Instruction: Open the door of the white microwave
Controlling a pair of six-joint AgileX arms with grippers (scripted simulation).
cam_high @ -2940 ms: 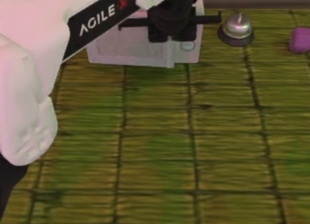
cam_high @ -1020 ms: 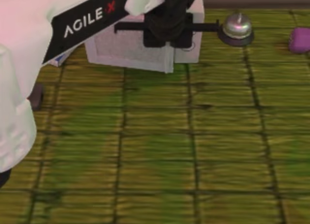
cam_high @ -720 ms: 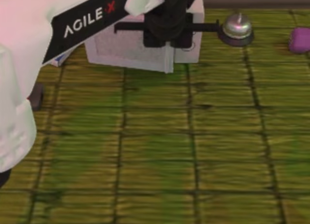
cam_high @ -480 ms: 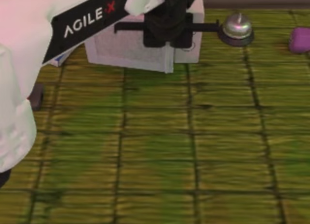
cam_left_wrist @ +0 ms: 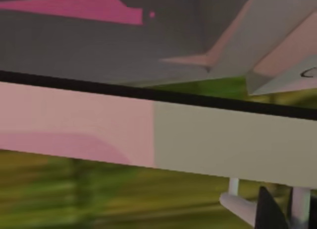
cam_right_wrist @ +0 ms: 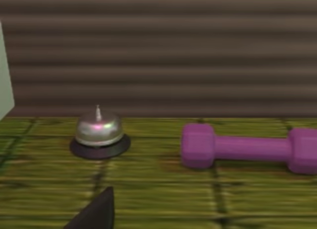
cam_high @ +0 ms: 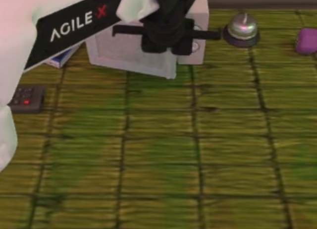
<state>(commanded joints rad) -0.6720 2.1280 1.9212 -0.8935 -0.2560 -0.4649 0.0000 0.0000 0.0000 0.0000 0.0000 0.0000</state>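
Note:
The white microwave (cam_high: 202,13) stands at the back of the table, left of centre. Its door (cam_high: 126,53) is ajar, with the free edge (cam_high: 171,70) swung a little out from the two-knob strip (cam_high: 194,46). My left gripper (cam_high: 166,39) hangs in front of that edge, shut on the door's white bar handle (cam_left_wrist: 241,205). One dark finger (cam_left_wrist: 270,215) lies against the bar. In the left wrist view the door's edge (cam_left_wrist: 223,140) runs across as a pale band, with the grey cavity behind it. My right gripper (cam_right_wrist: 141,223) is parked out of the top view, open and holding nothing.
A silver call bell (cam_high: 241,27) (cam_right_wrist: 98,131) stands just right of the microwave. A purple dumbbell (cam_high: 306,40) (cam_right_wrist: 247,148) lies at the far right. A dark keypad device (cam_high: 27,97) and a blue-and-white box (cam_high: 62,56) lie at the left.
The door's free edge has swung further out from the microwave front. My left arm has drawn back to the left with it, uncovering the dark keypad device and more of the blue-and-white box.

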